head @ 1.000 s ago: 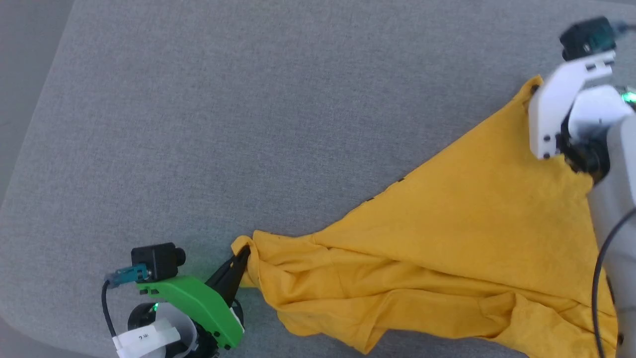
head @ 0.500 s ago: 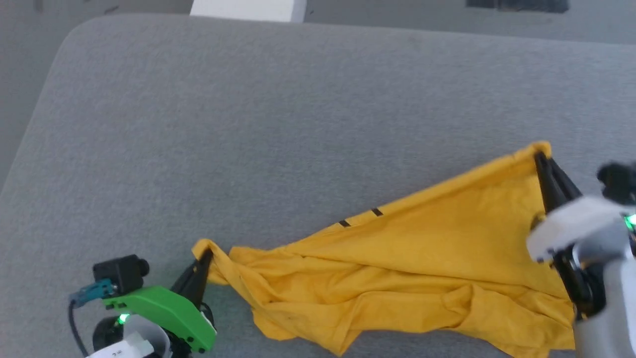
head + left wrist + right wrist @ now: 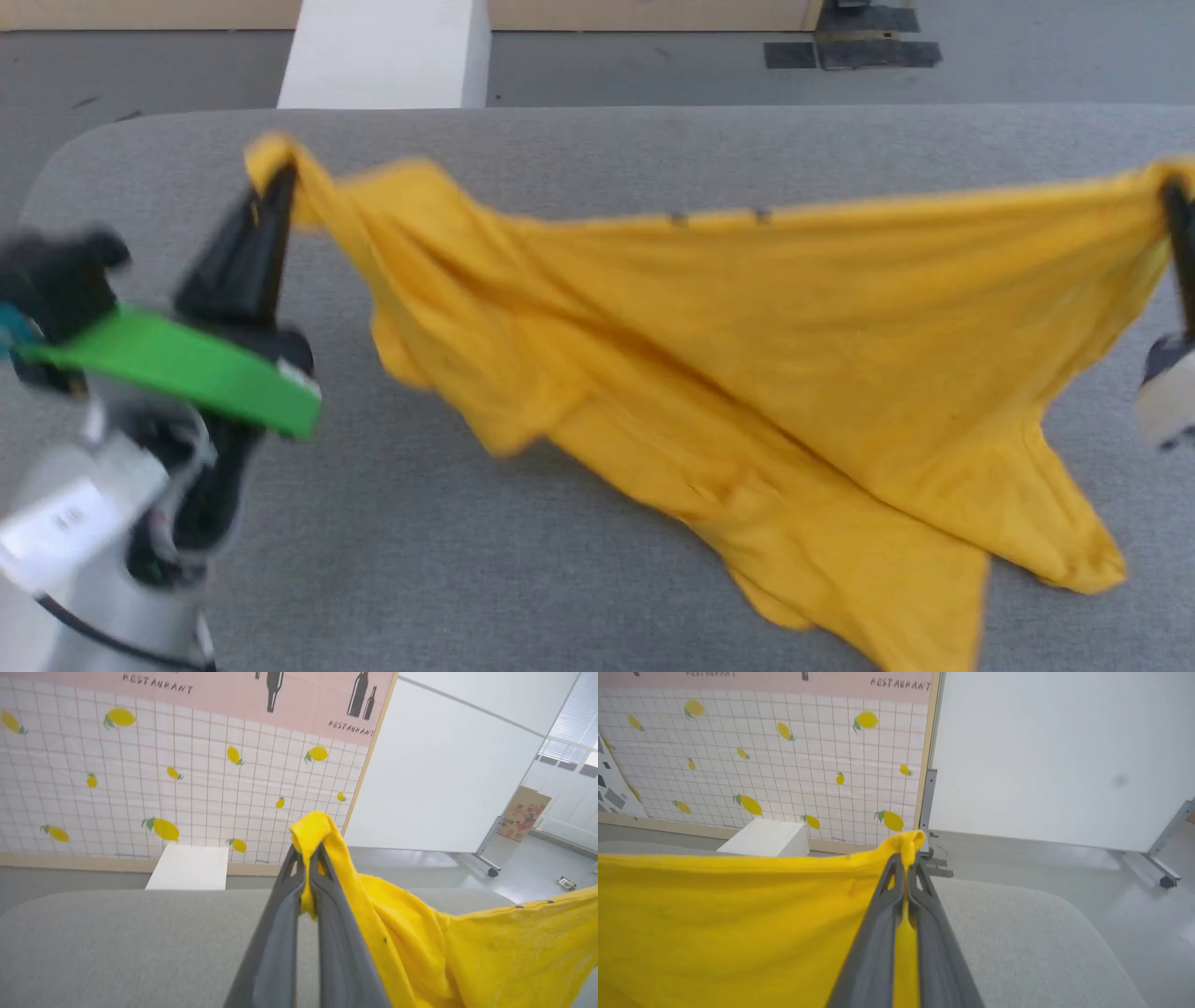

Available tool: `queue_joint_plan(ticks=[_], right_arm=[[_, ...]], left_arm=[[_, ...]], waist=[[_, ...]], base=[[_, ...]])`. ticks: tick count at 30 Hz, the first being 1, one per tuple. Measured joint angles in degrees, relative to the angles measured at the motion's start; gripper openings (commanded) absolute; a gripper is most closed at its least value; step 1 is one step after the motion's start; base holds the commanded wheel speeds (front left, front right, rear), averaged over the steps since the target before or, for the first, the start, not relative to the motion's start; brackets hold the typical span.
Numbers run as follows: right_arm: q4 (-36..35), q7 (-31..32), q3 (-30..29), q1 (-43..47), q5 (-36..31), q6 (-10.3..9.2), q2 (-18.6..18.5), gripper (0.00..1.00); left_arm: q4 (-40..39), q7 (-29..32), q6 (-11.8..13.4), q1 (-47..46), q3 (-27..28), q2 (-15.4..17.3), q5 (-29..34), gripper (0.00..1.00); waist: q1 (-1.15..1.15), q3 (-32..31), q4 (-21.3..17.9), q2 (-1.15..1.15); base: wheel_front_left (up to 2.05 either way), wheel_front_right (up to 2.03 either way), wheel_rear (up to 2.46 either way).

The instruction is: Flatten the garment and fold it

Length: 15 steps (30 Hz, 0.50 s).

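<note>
Your left hand (image 3: pixel 277 182) is clamped on one bunched corner of the yellow t-shirt (image 3: pixel 747 355). The cloth is pinched between its two dark fingers and folds over their tips, which your left wrist camera shows up close. Your right hand (image 3: pixel 1173 196) is closed on the opposite corner at the right edge of the head view, with a strip of yellow cloth caught between its fingers. Between the two hands the t-shirt hangs above the grey worktop (image 3: pixel 420 560). Its top edge is pulled almost straight from hand to hand, with two small dark marks near the middle of that edge. Below, the cloth droops in loose folds and tapers to points at the near right; you cannot tell whether the lowest part touches the worktop. The side facing you is plain yellow. Beyond the worktop's far edge a white block (image 3: pixel 387 56) stands before a tiled wall (image 3: pixel 140 788) printed with lemons.
</note>
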Motion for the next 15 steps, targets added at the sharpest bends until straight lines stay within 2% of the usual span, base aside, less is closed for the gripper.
queue_joint_plan(ticks=[7,12,15], right_arm=[[-2.53,7.93,4.42,-13.08,0.33,0.01,-7.93,0.0],[1.03,10.5,7.62,-23.71,1.09,0.01,-10.33,0.0],[4.21,11.23,9.16,-30.48,0.59,0.01,-10.49,0.0]], left_arm=[[0.59,5.02,-1.57,-17.08,0.21,0.4,-2.36,0.0],[5.09,6.65,-1.82,-29.72,0.45,-0.98,-3.34,0.0],[8.75,7.01,-1.78,-37.88,0.99,-1.49,-3.16,0.0]], waist=[[0.0,2.07,-1.26,0.0],[0.0,4.98,-1.84,0.0],[0.0,7.21,-2.21,0.0]], base=[[0.0,0.0,0.0],[0.0,0.0,0.0],[0.0,0.0,0.0]])
